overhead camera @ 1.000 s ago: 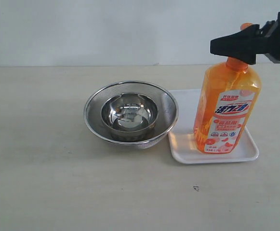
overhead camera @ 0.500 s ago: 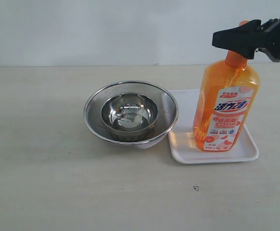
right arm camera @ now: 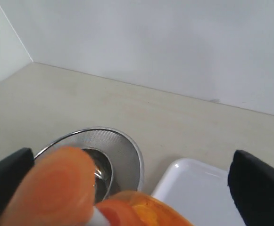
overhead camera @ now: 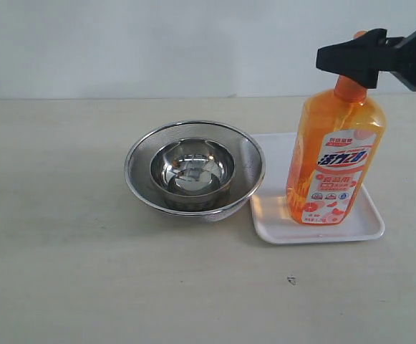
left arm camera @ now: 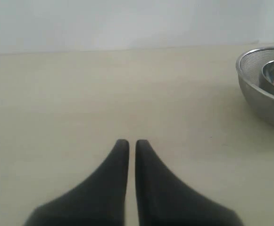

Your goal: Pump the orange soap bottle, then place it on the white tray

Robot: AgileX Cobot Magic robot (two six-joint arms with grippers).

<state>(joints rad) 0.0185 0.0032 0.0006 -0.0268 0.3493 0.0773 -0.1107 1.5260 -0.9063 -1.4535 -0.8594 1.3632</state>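
Note:
The orange soap bottle (overhead camera: 334,161) stands upright on the white tray (overhead camera: 371,223), at the tray's front half. My right gripper (overhead camera: 358,54) hovers at the level of the bottle's pump head, open, its black fingers (right arm camera: 9,176) spread wide on either side. In the right wrist view the blurred orange pump head (right arm camera: 56,183) sits between them, nearer one finger, with the bottle's shoulder (right arm camera: 141,209) below and the white tray (right arm camera: 198,188) beyond. My left gripper (left arm camera: 132,143) is shut with nothing in it, low over bare table; it is out of the exterior view.
Two nested steel bowls (overhead camera: 193,170) stand directly left of the tray, their rim close to its edge. The outer bowl (left arm camera: 264,94) also shows in the left wrist view. A pale wall runs behind the table.
The right gripper's jaws have spread wider and risen a little from the bottle's neck to its pump head. The bottle has straightened on the tray. The left gripper has not moved.

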